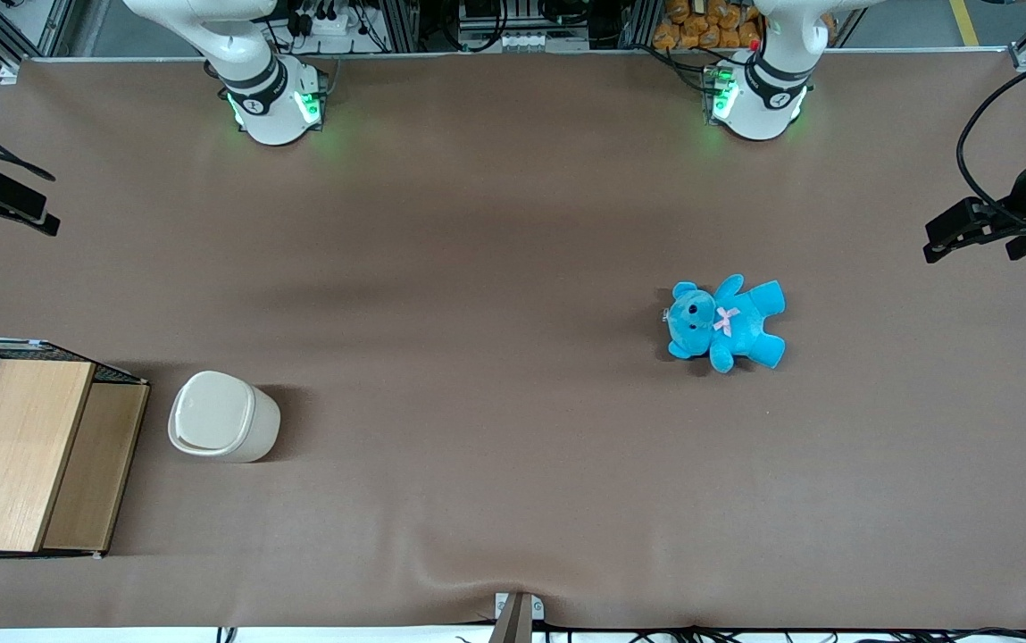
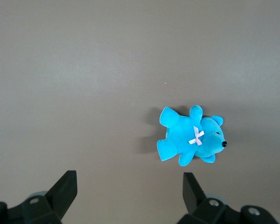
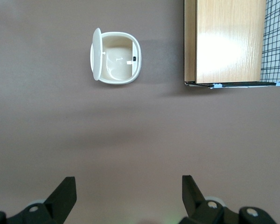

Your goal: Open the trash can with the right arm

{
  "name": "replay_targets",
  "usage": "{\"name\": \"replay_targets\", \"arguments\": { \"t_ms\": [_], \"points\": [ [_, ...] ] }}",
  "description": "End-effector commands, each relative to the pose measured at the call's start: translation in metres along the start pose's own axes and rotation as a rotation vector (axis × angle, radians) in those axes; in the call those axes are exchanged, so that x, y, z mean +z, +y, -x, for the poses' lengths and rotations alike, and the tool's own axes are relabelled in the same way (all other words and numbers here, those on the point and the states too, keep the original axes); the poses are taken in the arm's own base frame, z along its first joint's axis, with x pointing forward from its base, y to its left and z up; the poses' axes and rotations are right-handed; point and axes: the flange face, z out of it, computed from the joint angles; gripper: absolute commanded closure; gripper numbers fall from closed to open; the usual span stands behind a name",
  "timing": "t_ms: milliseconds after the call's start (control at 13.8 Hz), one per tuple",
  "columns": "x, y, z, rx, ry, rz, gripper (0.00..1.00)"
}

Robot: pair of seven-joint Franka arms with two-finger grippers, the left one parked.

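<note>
Brown table [image 1: 513,223] carried a small cream-white plastic trash can [image 3: 115,58], lid raised, beside a wooden-topped wire-mesh box [image 3: 229,42]; slim black gripper [image 3: 126,196] hovered apart above, fingers [image 3: 63,193] spread.

A brown mat [image 1: 477,268] covered the whole table, evenly lit with soft shadows (a slight wrinkle showed at its edge nearest the front camera). Aluminium framing [image 1: 405,22] and cables [image 1: 981,107] lined the table's edges, over grey floor [image 1: 914,22].
</note>
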Motion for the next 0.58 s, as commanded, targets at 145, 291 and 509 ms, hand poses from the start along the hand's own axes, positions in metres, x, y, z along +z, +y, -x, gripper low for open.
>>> {"name": "replay_targets", "arguments": {
  "t_ms": [145,291,509],
  "points": [
    [-0.0016,-0.0016,0.0009,-0.014,0.011,0.025,0.00],
    [-0.0024,-0.0004,0.0009,-0.012,0.013,0.028,0.00],
    [-0.0025,0.0012,0.0009,-0.007,0.013,0.028,0.00]
  ]
}}
